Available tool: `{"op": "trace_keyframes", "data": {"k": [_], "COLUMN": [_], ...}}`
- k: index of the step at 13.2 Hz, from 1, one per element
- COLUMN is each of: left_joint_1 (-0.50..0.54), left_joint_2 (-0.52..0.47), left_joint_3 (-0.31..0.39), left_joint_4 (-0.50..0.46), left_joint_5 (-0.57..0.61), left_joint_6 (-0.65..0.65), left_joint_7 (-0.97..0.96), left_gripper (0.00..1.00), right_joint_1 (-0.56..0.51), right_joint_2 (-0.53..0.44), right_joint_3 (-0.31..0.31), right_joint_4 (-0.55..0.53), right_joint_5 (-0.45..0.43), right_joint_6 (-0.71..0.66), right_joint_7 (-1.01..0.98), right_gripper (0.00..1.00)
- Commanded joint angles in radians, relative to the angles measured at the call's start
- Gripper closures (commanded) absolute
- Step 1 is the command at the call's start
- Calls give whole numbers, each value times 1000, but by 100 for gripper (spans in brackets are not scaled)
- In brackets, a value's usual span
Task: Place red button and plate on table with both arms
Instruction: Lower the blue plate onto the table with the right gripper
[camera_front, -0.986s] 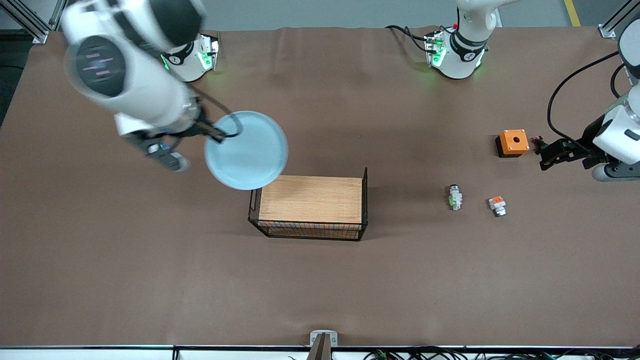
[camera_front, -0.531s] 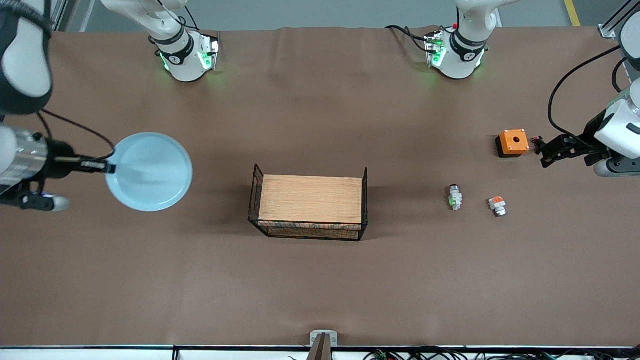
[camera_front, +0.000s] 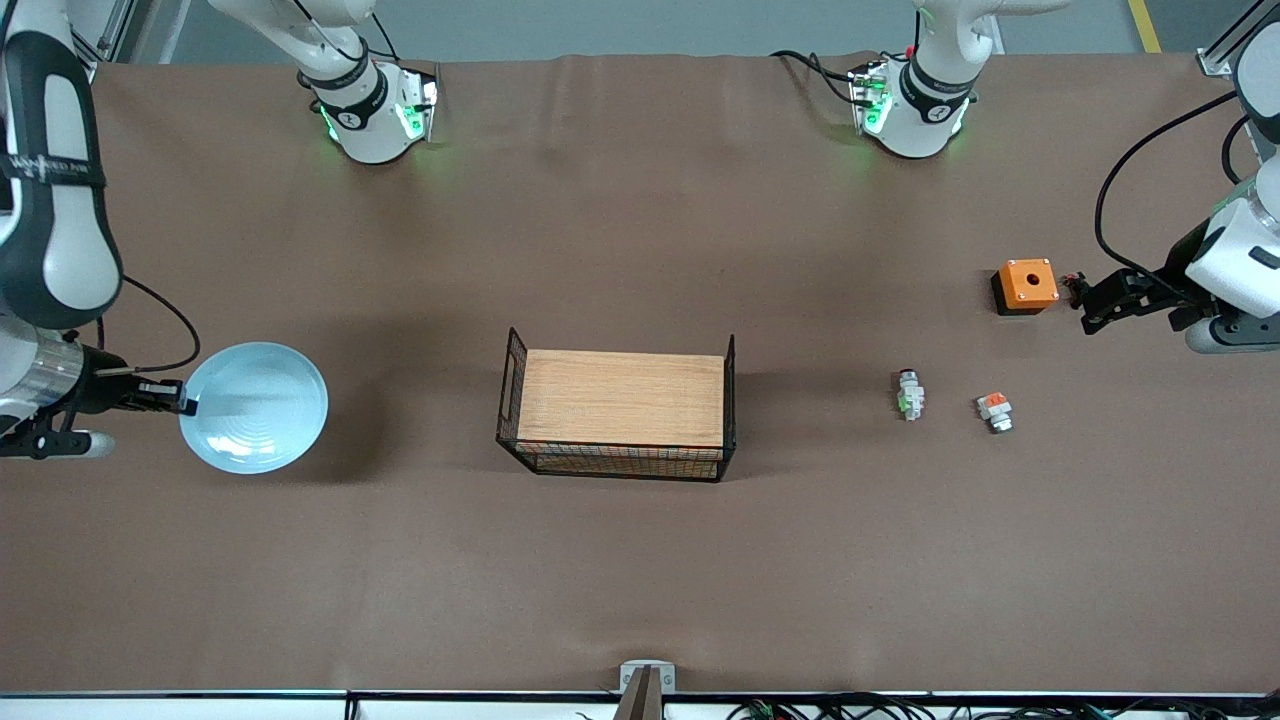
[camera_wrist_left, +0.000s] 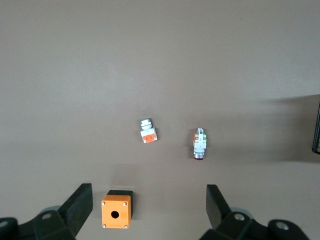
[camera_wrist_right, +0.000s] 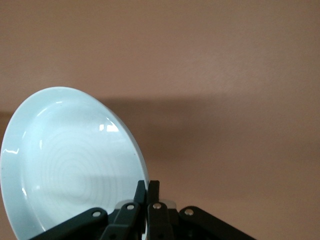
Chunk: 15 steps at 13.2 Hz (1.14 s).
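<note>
The pale blue plate is held by its rim in my right gripper, low over the brown table at the right arm's end. In the right wrist view the fingers are shut on the plate's edge, and the plate casts a shadow on the table. The red button lies on the table toward the left arm's end; it also shows in the left wrist view. My left gripper is open and empty over the table beside the orange box.
A wooden-topped black wire basket stands mid-table. A small white piece with an orange-red block lies beside the button. In the left wrist view the orange box sits between the open fingers.
My right arm has swung the plate from over the basket's corner to the right arm's end of the table and lowered it. The left gripper has barely moved.
</note>
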Motion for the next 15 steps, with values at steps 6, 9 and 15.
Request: {"op": "trace_keyframes", "data": {"k": [6, 9, 15], "left_joint_1": [-5, -5, -14], "left_joint_2": [-68, -65, -18], "left_joint_3": [8, 8, 7], "left_joint_4": [21, 80, 134], "left_joint_5": [-19, -19, -20], "left_joint_6": [-32, -90, -89], "left_joint_7": [-7, -1, 6], "left_gripper": [0, 0, 0], "right_joint_1": [-75, -69, -28], "right_joint_2": [155, 192, 155], "right_joint_3": [24, 24, 20], "right_joint_4": [-117, -102, -62], "right_joint_5": [280, 307, 260], "right_joint_6": [273, 285, 241], "right_joint_7": [-253, -271, -262], "right_gripper": [99, 87, 0]}}
